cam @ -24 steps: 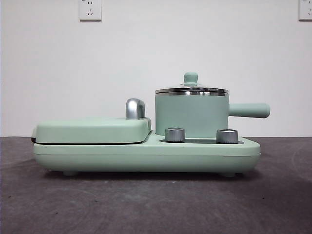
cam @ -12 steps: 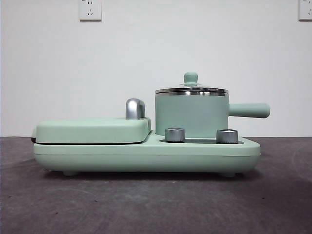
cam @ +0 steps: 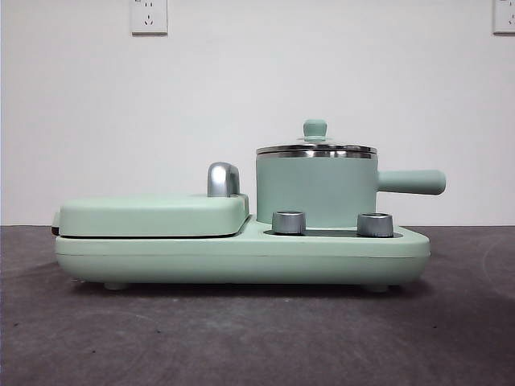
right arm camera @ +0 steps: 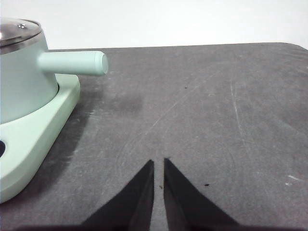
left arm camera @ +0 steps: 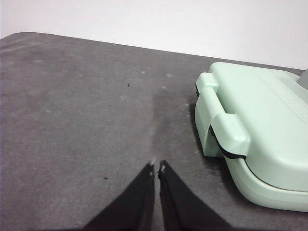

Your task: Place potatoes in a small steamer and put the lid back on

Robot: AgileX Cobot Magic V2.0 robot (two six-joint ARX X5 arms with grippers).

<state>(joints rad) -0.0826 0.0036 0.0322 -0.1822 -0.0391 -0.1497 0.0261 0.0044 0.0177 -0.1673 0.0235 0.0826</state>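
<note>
the front and right wrist views show the lid (cam: 315,148) closing the small steamer (cam: 317,189).

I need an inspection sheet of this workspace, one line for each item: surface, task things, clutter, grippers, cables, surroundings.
Surface: dark grey table, scuffed and speckled.
Task things: small steamer stands on the green cooker base; lid sits on it; potatoes not seen.
Clutter: closed griddle on the base; two steel knobs.
Grippers: left gripper shut, over bare table beside the griddle; right gripper shut, over bare table beside the steamer handle.
Cables: nothing seen.
Surroundings: white wall, two wall sockets.
</note>
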